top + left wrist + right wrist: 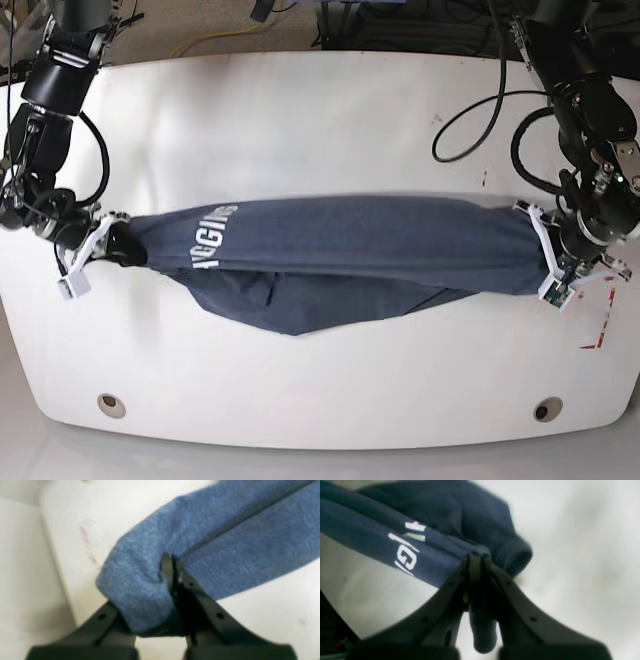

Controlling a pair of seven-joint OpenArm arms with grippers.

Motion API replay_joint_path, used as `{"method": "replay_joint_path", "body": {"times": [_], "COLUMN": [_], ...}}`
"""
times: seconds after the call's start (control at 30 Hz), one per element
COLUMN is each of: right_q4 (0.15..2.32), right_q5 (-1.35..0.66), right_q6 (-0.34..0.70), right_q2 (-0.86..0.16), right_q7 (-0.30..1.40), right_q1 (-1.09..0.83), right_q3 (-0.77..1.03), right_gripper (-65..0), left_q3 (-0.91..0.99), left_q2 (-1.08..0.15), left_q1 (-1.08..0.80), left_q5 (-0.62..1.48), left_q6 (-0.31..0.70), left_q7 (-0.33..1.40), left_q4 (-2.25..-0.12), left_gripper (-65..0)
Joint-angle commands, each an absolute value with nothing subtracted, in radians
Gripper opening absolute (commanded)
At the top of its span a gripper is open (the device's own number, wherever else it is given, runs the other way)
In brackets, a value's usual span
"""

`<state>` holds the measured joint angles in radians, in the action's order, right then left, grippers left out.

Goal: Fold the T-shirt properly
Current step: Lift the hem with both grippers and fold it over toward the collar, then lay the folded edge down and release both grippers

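Close up, the left gripper pinches blue cloth, jaws clamped tight. The right gripper grips a hem beside white lettering, visible only there and overhead. From above, the T-shirt stretches between both arms across the white table.

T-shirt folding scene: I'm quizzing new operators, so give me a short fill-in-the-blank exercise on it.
1. The T-shirt is stretched between ____ grippers.
2. The lettering on it is ____ in colour.
3. The left gripper is ____ on the fabric.
4. The table under the shirt is ____.

Missing words: two; white; shut; white
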<state>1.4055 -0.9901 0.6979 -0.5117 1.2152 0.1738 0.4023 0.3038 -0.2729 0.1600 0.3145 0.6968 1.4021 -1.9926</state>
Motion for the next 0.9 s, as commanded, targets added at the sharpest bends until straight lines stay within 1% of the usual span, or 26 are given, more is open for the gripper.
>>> {"method": "replay_joint_path", "body": {"times": [0.0,0.23,0.57,0.73,0.77,0.8,0.83,0.87], "right_q4": [1.466,1.554,1.561,1.561,1.561,1.561,1.561,1.561], "right_q5": [-1.012,-1.018,-1.046,-1.046,-1.046,-1.046,-1.046,-1.046], "right_q6": [0.698,0.698,0.698,0.698,0.698,0.698,0.698,0.698], "right_q2": [-0.522,-0.506,-0.495,-0.499,-0.501,-0.503,-0.503,-0.510], "right_q7": [1.187,1.227,1.230,1.231,1.231,1.233,1.242,1.257], "right_q1": [0.157,0.007,-0.142,-0.203,-0.216,-0.225,-0.232,-0.237], "right_q3": [0.424,0.450,0.450,0.450,0.449,0.449,0.449,0.449], "right_gripper": [-65.0,-65.0,-65.0,-53.7,-50.4,-48.5,-45.5,-40.9], "left_q3": [0.312,0.341,0.352,0.349,0.349,0.348,0.348,0.348], "left_q2": [-0.291,-0.298,-0.305,-0.357,-0.372,-0.381,-0.392,-0.400], "left_q1": [0.140,-0.045,-0.237,-0.289,-0.309,-0.323,-0.337,-0.352], "left_q5": [0.305,0.305,0.298,0.298,0.300,0.300,0.300,0.302], "left_q6": [0.698,0.698,0.698,0.698,0.698,0.698,0.698,0.698], "left_q7": [1.396,1.396,1.396,1.383,1.363,1.354,1.343,1.336], "left_q4": [-2.012,-2.012,-2.009,-2.005,-2.003,-2.003,-2.003,-2.003], "left_gripper": [-65.0,-65.0,-65.0,-64.2,-61.4,-58.3,-52.1,-42.2]}}
